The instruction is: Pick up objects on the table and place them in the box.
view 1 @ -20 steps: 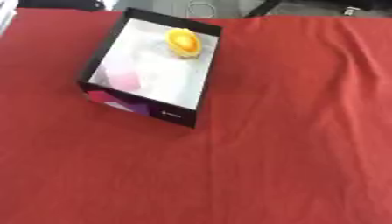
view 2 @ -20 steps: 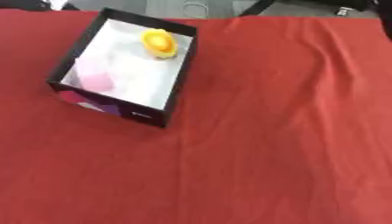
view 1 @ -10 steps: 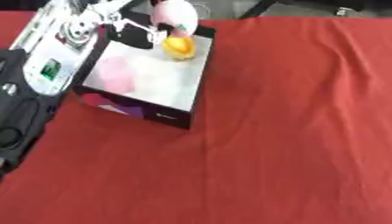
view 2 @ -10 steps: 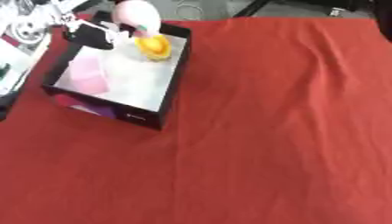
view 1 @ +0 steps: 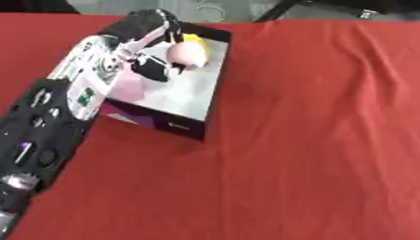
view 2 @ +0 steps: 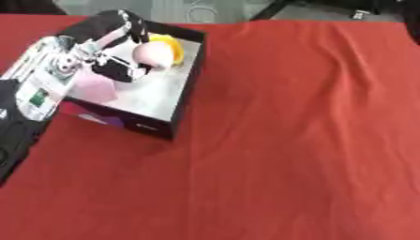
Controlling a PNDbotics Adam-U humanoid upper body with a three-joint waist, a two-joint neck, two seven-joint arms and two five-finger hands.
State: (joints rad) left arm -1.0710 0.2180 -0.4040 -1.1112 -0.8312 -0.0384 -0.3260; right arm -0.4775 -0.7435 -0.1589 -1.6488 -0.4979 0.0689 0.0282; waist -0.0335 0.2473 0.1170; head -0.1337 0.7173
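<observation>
Bench (view 1: 311, 140), left eye view: covered w/ red cloth, soft weave, shallow creases running down the right side. Box (view 1: 215, 84) sits at upper left, rectangular, open top, black outer walls, white smooth interior; near wall shows a purple/magenta printed patch and a small white mark, too blurred to read. Left arm comes in from lower left, black casing w/ a silver-white forearm section carrying a small green label, text not legible. Left robot hand (view 1: 147, 51) is over the box opening, fingers curled round a pale pink rounded object (view 1: 187, 55), smooth, roughly ball- or egg-shaped, held above the box's far end. Yellow object (view 1: 193, 39) lies inside the box at the far wall, mostly hidden behind the pink one; shape cannot be made out. Pink blocky item (view 1: 130, 88) rests on the box floor by the left wall, partly under the arm.

Right eye view: same layout, box nearer the left edge. Yellow object shows more here, rounded rim beside the pink rounded object, the two touching or nearly so; cannot tell which. Dark fingers wrap the pink object's left side. Right robot hand: not seen in either view.
</observation>
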